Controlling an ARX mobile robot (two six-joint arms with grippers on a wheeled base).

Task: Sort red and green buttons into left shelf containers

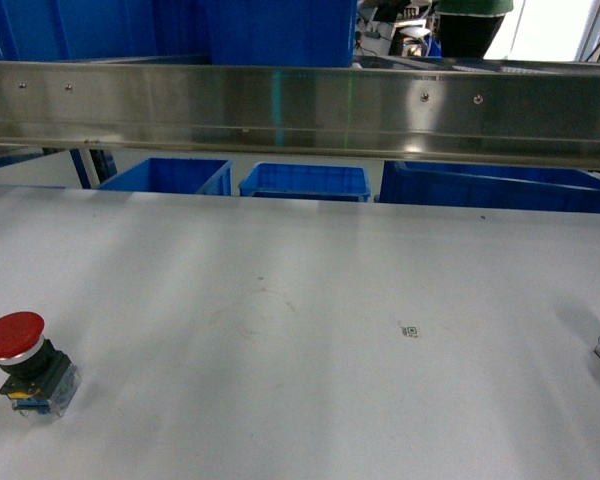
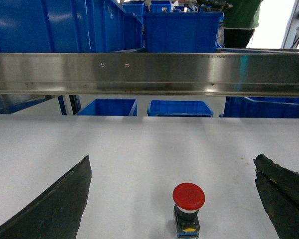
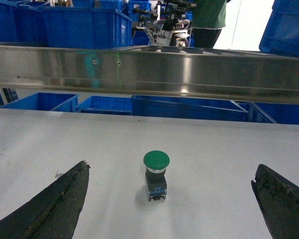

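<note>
We take the steel shelf rail (image 1: 300,110) as our landmark. The red button (image 2: 188,208) stands upright on the white table (image 1: 300,330), on the near side of the rail, straight ahead of our left gripper (image 2: 172,209) and slightly right of centre between its 2 wide-spread fingers. The green button (image 3: 156,174) stands likewise before our right gripper (image 3: 169,204), also spread wide and holding nothing. Each arm is nearer its own button. Both buttons have round caps over dark bodies and clear bases.
</note>
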